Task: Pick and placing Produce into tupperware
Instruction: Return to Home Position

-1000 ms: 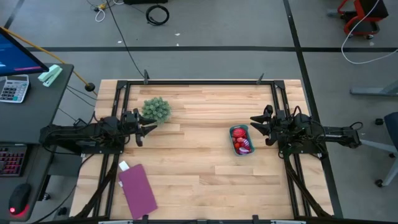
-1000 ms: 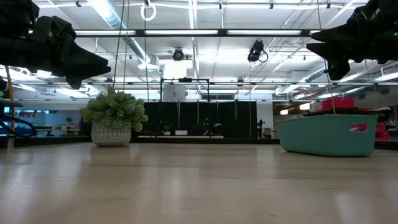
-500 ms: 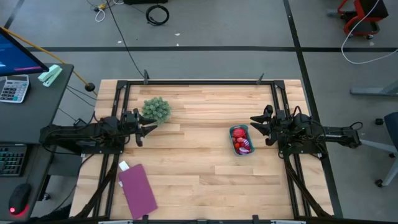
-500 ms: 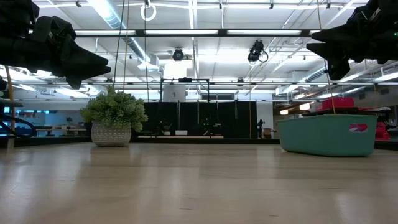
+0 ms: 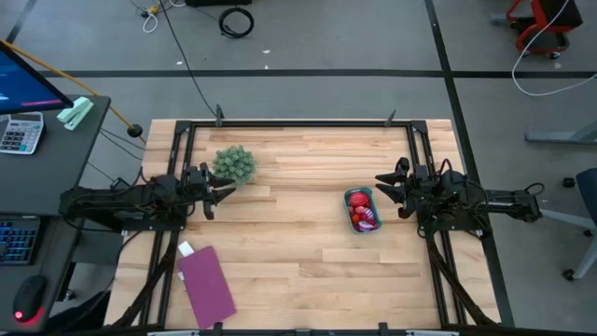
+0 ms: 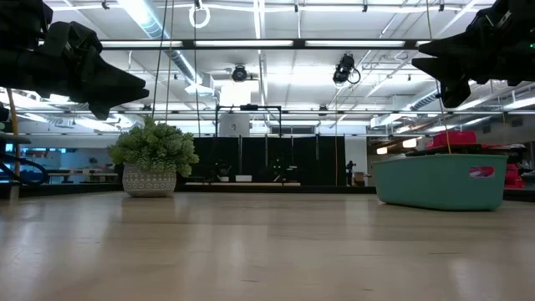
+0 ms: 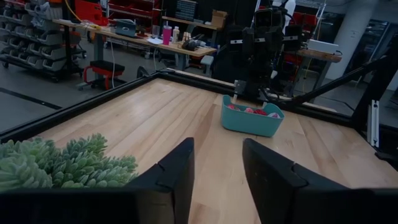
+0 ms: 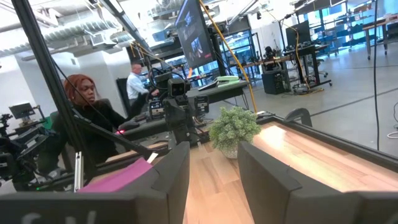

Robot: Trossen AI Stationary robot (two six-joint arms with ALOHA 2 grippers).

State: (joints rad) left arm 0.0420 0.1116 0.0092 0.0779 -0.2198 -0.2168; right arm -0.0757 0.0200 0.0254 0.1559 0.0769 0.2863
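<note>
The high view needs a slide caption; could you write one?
Toy produce in teal tub; left hand and right hand hover open.

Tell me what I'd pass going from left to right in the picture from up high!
calculator → leafy plant → tupperware with the produce inside

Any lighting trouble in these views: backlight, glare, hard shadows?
Low view: the ceiling strip lights backlight the scene, so the left claw and right claw are black silhouettes. Right wrist view: daylight glares off the table. High view: even light with no hard shadows, and the produce in the tupperware shows plainly.
</note>
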